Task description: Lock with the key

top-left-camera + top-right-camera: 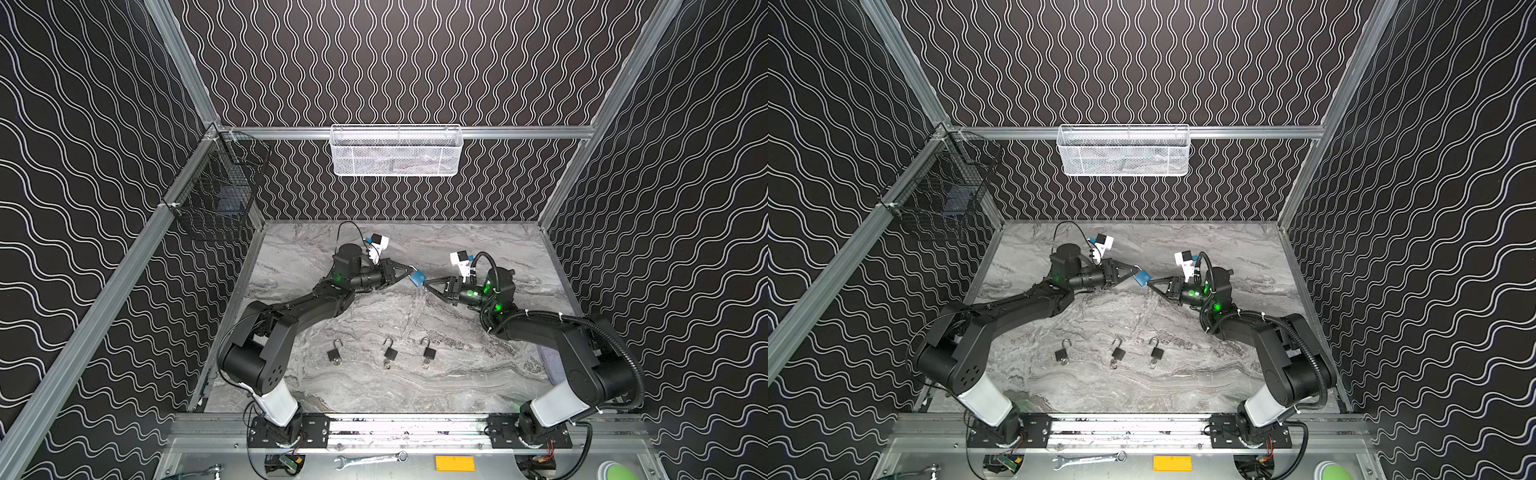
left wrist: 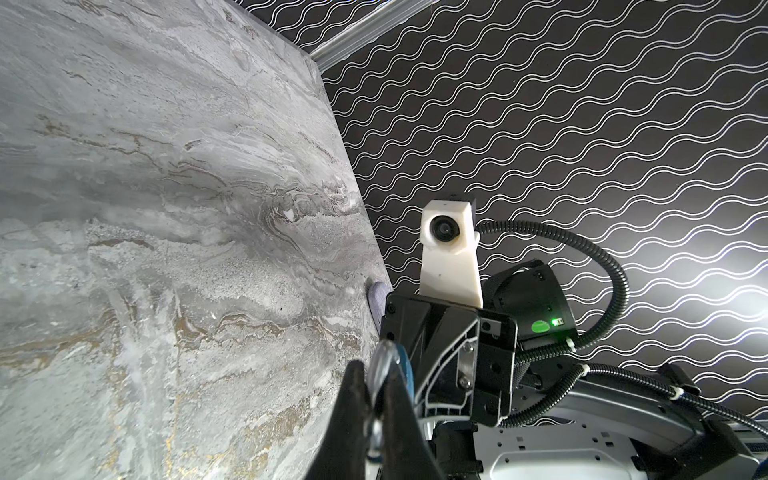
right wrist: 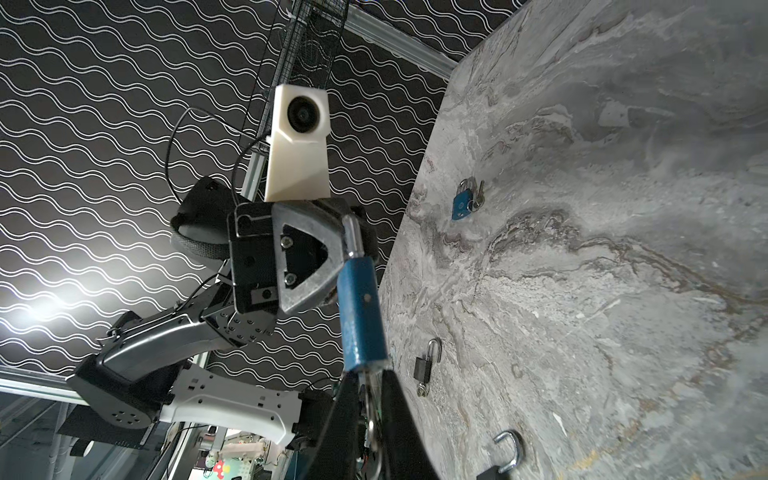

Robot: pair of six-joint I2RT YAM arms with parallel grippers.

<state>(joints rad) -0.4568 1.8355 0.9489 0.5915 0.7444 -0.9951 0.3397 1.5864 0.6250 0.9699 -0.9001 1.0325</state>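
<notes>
Wall baskets [image 1: 395,160] [image 1: 216,187], two, contents unclear; black padlocks [image 1: 335,355] [image 1: 390,354] [image 1: 429,354], three; blue padlocks [image 3: 360,307] [image 3: 462,203], two, one clamped by left gripper [image 1: 409,271], key [image 3: 370,395] by right gripper [image 1: 424,284].

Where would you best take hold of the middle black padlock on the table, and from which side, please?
I would grip the middle black padlock by its body, coming straight down and closing across its two free sides. It lies flat, with the shackle at the far end and the key at the near end, so the ends are occupied.
</notes>
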